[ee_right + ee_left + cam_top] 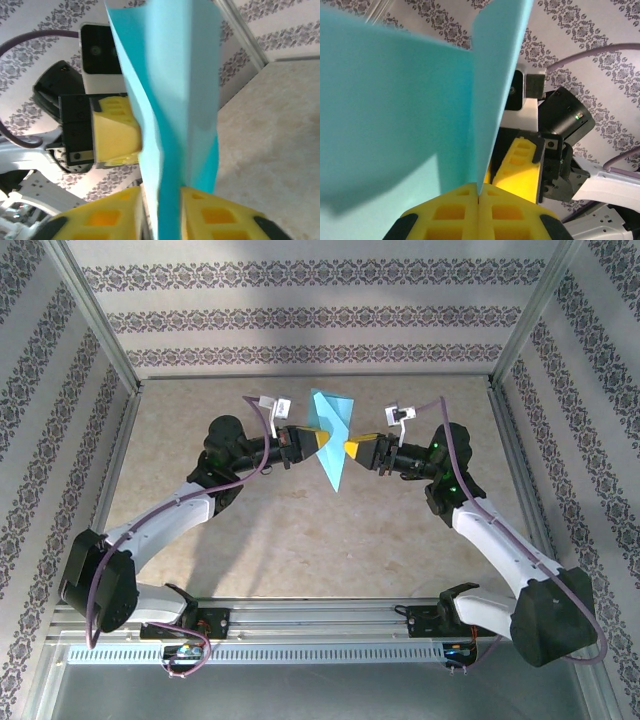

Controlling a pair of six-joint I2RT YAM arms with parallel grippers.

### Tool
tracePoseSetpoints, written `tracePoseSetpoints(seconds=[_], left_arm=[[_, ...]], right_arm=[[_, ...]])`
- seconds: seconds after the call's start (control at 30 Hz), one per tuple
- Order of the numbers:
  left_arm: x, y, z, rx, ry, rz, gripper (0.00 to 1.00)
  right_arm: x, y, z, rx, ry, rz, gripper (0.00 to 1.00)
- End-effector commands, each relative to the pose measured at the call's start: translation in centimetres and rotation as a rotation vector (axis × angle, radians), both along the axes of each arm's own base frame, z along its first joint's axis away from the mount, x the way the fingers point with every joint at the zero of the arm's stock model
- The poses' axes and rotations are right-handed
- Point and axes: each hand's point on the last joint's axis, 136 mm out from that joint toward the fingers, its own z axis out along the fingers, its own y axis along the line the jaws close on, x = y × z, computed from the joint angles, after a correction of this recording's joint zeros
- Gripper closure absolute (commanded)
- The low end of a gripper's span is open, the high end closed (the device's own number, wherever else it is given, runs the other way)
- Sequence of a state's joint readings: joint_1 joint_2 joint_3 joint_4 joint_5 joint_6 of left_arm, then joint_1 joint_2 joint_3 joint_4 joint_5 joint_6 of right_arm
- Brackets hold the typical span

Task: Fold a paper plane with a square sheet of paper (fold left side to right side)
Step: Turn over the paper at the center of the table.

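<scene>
Left fingers (460,212) pinch the folded paper (330,445) above the bench (250,530), right fingers (215,215) sit parted around it; best to hold the left pinch firm while right regrips squarely.

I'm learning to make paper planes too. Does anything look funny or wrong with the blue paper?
Nothing looks torn or dropped. One odd bit: the blue paper stands on edge in the air above the table, not flat on it. The left end effector pinches it; the right end effector sits loosely around it.
</scene>
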State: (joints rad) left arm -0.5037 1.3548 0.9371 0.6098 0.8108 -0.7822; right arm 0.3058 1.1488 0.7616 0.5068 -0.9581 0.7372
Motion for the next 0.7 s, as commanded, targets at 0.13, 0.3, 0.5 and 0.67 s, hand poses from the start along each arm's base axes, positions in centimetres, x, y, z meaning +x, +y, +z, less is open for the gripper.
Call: tracePoseSetpoints(seconds=[0.13,0.3,0.5,0.67], left_arm=[[-0.4,0.2,0.5,0.002,-0.044,0.018,0.99],[-0.4,0.1,0.5,-0.004,-0.043,0.014,0.99],[-0.3,-0.1,0.4,-0.008,-0.038,0.007,0.99],[-0.4,-0.3,0.3,-0.012,-0.032,0.001,0.99]], right_arm=[[-0.3,-2.4,-1.8,-0.041,0.005,-0.123,0.38],[-1.6,-1.3,-3.1,-0.04,0.042,-0.074,0.24],[-2.0,0.4,-2.3,-0.033,0.022,-0.023,0.22],[-1.8,1.4,-0.6,-0.018,-0.004,0.011,0.34]])
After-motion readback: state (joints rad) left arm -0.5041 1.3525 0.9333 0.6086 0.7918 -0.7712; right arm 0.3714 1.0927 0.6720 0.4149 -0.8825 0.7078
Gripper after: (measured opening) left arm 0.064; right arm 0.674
